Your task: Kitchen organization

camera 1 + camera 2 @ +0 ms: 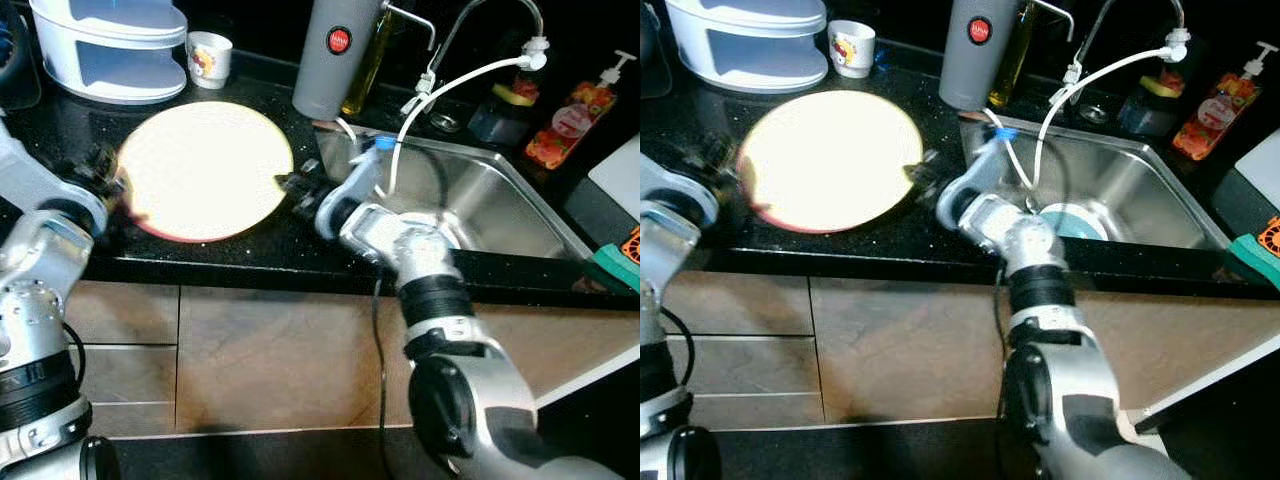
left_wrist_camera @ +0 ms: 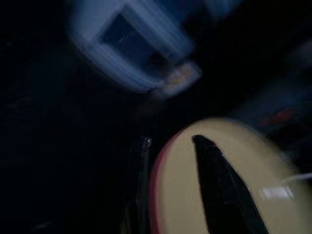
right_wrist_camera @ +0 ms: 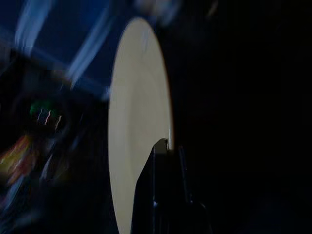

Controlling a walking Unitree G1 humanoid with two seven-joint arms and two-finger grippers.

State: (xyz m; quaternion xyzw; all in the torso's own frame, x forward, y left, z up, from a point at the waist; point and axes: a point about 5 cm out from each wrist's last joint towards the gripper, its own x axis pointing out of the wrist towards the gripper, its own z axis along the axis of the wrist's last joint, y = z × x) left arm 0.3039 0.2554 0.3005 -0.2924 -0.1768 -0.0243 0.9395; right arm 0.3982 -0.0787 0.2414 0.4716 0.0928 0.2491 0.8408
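Note:
A large round cream plate with a red rim is held up above the black counter, left of the sink. My left gripper is at the plate's left edge, and my right gripper is at its right edge. In the left wrist view one black finger lies over the plate, and the other sits just outside the rim. In the right wrist view the fingers close on the rim of the plate. Both wrist views are dark and blurred.
A white stacked container and a small printed cup stand behind the plate. A grey flask and an oil bottle stand by the steel sink. A white hose hangs over the sink, and a soap bottle stands at the far right.

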